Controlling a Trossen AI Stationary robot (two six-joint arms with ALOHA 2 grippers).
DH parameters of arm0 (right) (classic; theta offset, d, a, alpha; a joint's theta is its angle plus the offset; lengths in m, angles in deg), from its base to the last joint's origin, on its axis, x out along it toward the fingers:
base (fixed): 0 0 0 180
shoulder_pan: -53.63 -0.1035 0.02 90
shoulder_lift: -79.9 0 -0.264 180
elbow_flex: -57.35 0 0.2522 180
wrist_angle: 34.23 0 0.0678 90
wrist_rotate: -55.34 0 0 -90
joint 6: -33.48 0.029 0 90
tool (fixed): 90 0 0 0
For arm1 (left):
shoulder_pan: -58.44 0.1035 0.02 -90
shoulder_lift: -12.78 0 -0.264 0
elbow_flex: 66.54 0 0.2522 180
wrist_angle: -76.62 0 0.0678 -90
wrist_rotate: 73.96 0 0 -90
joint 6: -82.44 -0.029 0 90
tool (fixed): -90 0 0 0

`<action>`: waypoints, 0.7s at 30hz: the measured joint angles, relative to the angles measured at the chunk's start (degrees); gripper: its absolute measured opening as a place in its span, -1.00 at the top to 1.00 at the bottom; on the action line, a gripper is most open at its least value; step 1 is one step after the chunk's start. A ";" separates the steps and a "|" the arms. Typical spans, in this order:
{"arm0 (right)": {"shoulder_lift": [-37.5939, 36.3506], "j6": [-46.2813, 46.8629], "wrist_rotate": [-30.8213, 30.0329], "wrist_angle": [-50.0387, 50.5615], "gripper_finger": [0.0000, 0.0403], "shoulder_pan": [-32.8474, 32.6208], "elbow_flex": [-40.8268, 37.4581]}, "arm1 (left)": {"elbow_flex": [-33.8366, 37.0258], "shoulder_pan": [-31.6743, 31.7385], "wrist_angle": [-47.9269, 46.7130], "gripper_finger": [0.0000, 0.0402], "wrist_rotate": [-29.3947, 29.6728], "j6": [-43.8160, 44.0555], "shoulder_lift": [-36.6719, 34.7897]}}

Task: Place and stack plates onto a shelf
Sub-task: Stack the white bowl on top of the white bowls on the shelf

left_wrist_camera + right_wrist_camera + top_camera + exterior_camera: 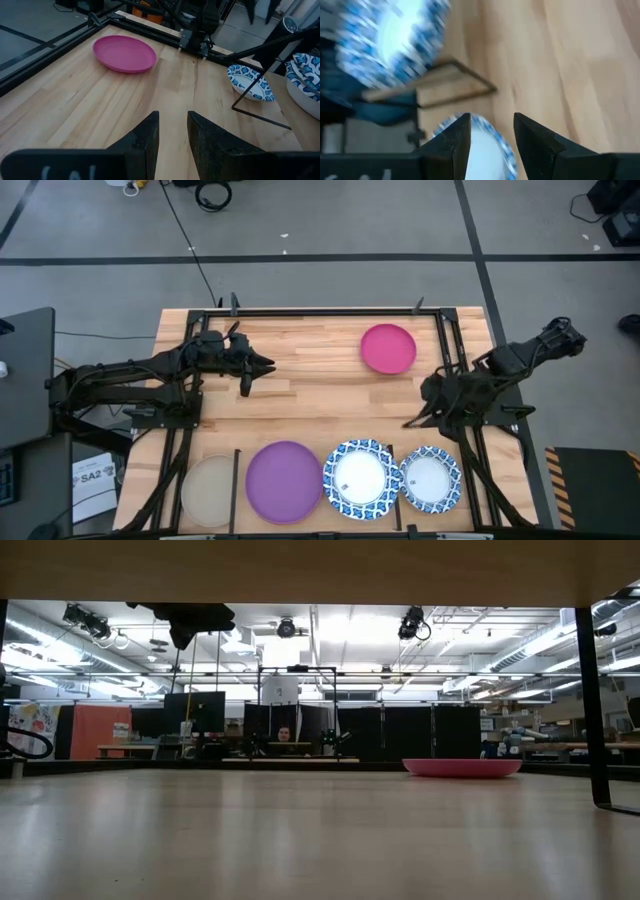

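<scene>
The left arm is stretched in from its own side, and the left gripper (262, 367) is held level over bare wood with nothing between its fingers (145, 137), which are parted by a narrow gap. The right arm is folded at its own side, and the right gripper (415, 420) is angled downward, its fingers (452, 140) parted and empty.

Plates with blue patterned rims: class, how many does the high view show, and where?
2, side by side at the table's near edge: one beside the purple plate, the other nearer the right arm. Stacked ones beneath could be hidden.
</scene>
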 joint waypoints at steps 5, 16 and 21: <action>1.90 2.54 -0.81 5.62 0.23 -4.68 -0.02 | 0.00 0.00 0.01 0.47 0.00 0.04 -0.02; 7.85 0.91 -10.02 6.03 0.23 -13.64 -0.02 | 0.00 0.00 0.07 0.47 0.00 0.33 -0.02; 11.02 0.51 -10.94 6.23 0.23 -15.76 -1.09 | 0.00 0.00 0.07 0.47 0.00 0.35 -0.02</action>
